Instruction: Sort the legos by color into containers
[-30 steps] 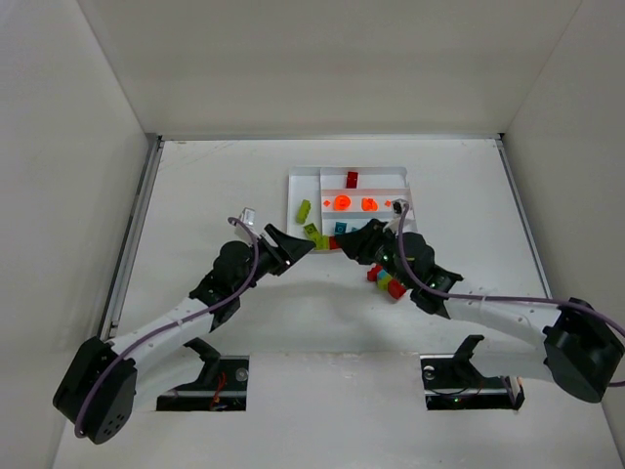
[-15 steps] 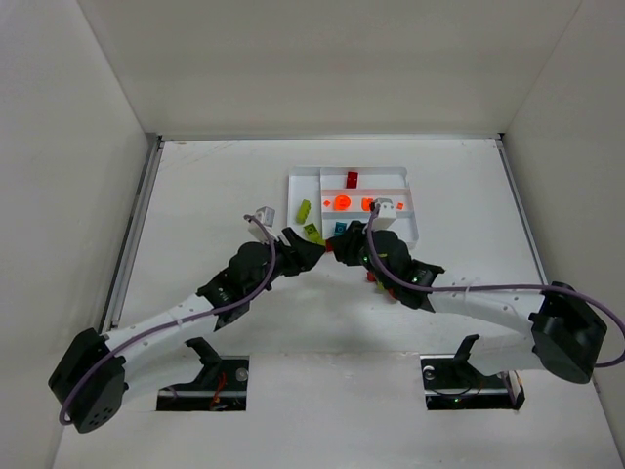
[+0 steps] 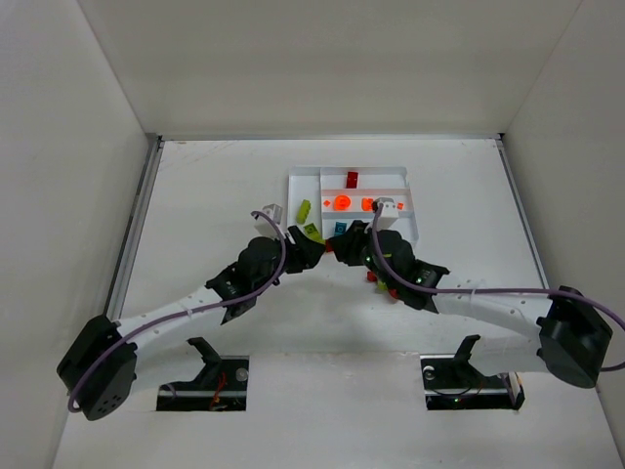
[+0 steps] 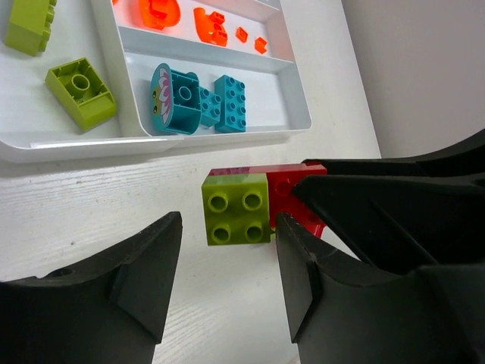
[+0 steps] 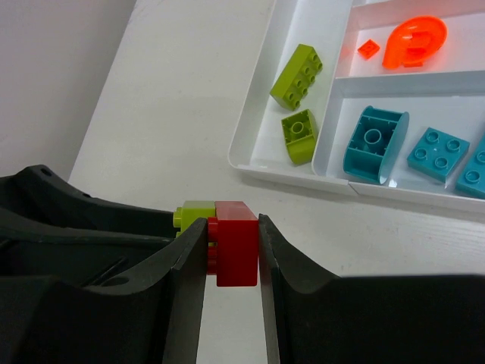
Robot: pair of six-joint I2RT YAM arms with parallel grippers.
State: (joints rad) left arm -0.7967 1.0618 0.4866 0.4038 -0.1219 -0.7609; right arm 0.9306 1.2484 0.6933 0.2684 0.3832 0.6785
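Observation:
My right gripper (image 5: pixel 231 227) is shut on a red brick (image 5: pixel 236 243) well above the table, in front of the white tray (image 5: pixel 288 176). A lime green brick (image 5: pixel 193 214) is stuck to the red one's studded side. In the left wrist view that green brick (image 4: pixel 236 208) faces me studs-on, with the red brick (image 4: pixel 292 193) behind it. My left gripper (image 4: pixel 229 221) is open with its fingers on either side of the green brick; a gap shows on the left side. From above, both grippers (image 3: pixel 314 251) (image 3: pixel 344 252) meet nose to nose near the tray's front.
The tray (image 3: pixel 410 230) holds lime bricks (image 3: pixel 305 208) in its tall section, a red brick (image 3: pixel 352 179), orange pieces (image 3: pixel 343 202) and teal pieces (image 4: pixel 201 102) in the long sections. Loose red and green legos (image 3: pixel 383 284) lie under my right arm.
My left arm has swung right to meet the right gripper, and its jaws have narrowed around the green brick. The right gripper shifted slightly left, still holding the red brick.

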